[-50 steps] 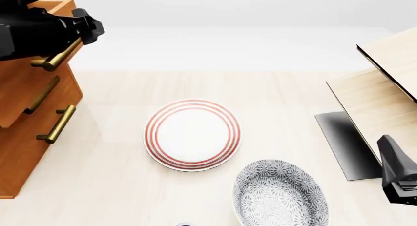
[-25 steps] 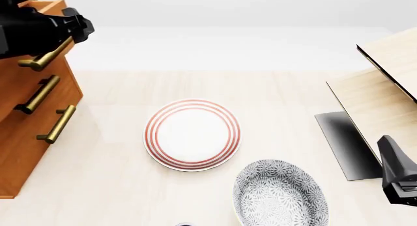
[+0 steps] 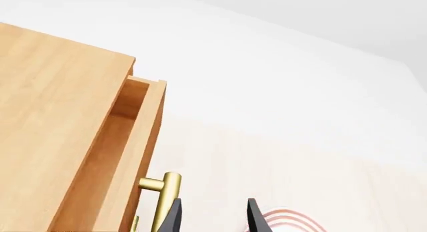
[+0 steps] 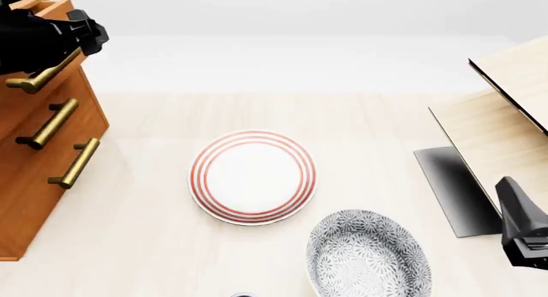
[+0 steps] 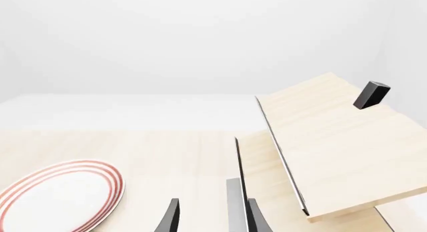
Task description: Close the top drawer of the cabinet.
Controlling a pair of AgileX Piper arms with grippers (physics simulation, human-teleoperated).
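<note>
While my left gripper (image 4: 81,29) sat against the brass bar handle (image 4: 38,76), fingers parted and holding nothing | top drawer (image 3: 137,147) stood slightly out of the cabinet (image 4: 34,169) at the table's left edge | my right gripper (image 5: 210,217) hung open near the pale wood unit (image 5: 333,147) | red-ringed plate (image 4: 253,176) lay mid-table.

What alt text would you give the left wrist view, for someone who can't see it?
The top drawer of the orange-brown cabinet stands slightly open, a thin gap showing its inside. The left gripper has its dark fingertips open beside the brass handle, with a red-ringed plate just beyond on the pale table.
</note>
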